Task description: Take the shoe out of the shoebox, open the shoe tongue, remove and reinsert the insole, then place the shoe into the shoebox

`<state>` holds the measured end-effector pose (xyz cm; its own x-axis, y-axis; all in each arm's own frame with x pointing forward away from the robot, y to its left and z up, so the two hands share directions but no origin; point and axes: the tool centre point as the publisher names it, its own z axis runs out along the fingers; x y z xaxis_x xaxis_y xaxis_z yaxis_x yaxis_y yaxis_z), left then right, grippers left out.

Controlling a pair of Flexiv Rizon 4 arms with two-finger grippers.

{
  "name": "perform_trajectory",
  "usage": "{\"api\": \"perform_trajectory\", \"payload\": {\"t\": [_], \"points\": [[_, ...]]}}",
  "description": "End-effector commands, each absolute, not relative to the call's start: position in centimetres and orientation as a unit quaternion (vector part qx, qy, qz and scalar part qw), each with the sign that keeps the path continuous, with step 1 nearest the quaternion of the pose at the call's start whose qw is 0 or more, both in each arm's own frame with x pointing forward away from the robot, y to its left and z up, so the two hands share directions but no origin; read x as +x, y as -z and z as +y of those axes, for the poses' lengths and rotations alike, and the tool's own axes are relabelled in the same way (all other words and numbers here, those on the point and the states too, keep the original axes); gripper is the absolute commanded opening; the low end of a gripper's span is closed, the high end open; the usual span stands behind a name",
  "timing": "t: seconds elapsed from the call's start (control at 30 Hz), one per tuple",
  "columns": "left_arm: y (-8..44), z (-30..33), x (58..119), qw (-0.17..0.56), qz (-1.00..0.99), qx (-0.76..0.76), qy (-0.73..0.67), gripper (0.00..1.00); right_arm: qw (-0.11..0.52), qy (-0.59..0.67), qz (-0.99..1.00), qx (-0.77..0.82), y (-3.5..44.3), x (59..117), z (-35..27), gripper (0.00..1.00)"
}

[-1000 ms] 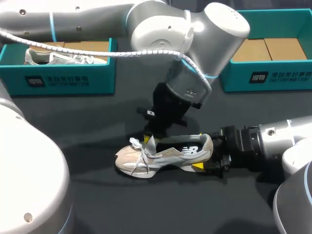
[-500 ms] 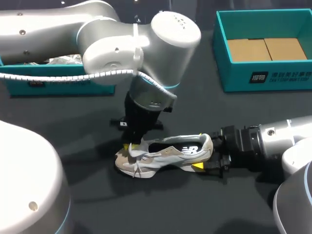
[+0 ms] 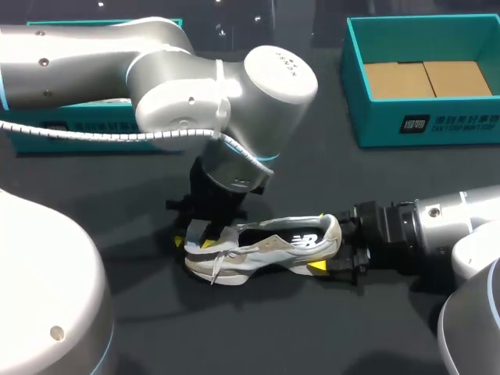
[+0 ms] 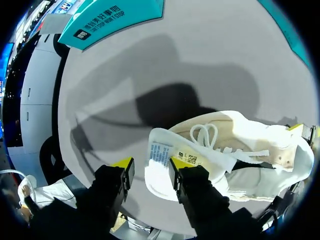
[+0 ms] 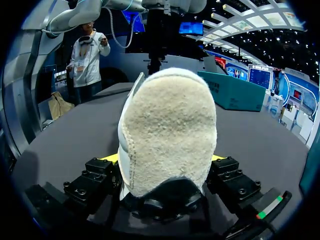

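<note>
At the tongue [image 4: 161,156], the head and left wrist views show left tool [image 4: 151,167] wide; right tool [image 5: 164,160] clamps the shoe [image 5: 170,125].

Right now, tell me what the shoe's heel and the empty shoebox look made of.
The shoe at its heel looks like beige suede, matte with a fuzzy nap. The shoebox is likely cardboard: matte teal walls, plain brown flaps on its floor.

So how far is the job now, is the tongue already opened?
Done: the shoe stands on the table, out of the shoebox. In hand: the right gripper is shut on the heel, and the tongue stands lifted between the open fingers of the left gripper. Left, probably: insole out and back in, then the shoe into the box.
</note>
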<state>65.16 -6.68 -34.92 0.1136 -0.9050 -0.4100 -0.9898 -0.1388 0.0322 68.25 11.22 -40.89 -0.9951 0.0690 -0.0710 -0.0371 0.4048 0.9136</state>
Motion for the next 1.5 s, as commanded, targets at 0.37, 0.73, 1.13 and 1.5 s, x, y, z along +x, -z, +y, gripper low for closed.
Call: {"api": "perform_trajectory", "payload": {"t": [0.37,0.73,1.13,1.5], "points": [[31.8,-6.3,65.2,0.111,0.670,-0.723,-0.127,0.51,0.049,-0.543,0.838,0.010,40.9,68.2,11.1,0.00],[24.9,-9.2,65.3,0.077,0.740,-0.668,-0.017,0.54,0.049,-0.543,0.838,0.010,40.9,68.2,11.1,0.00],[22.2,-12.7,66.9,-0.018,0.860,-0.508,0.031,0.55,0.049,-0.543,0.838,0.010,40.9,68.2,11.1,0.00],[19.5,-14.7,66.4,-0.061,0.956,-0.278,0.068,0.04,0.049,-0.543,0.838,0.010,40.9,68.2,11.1,0.00]]}}
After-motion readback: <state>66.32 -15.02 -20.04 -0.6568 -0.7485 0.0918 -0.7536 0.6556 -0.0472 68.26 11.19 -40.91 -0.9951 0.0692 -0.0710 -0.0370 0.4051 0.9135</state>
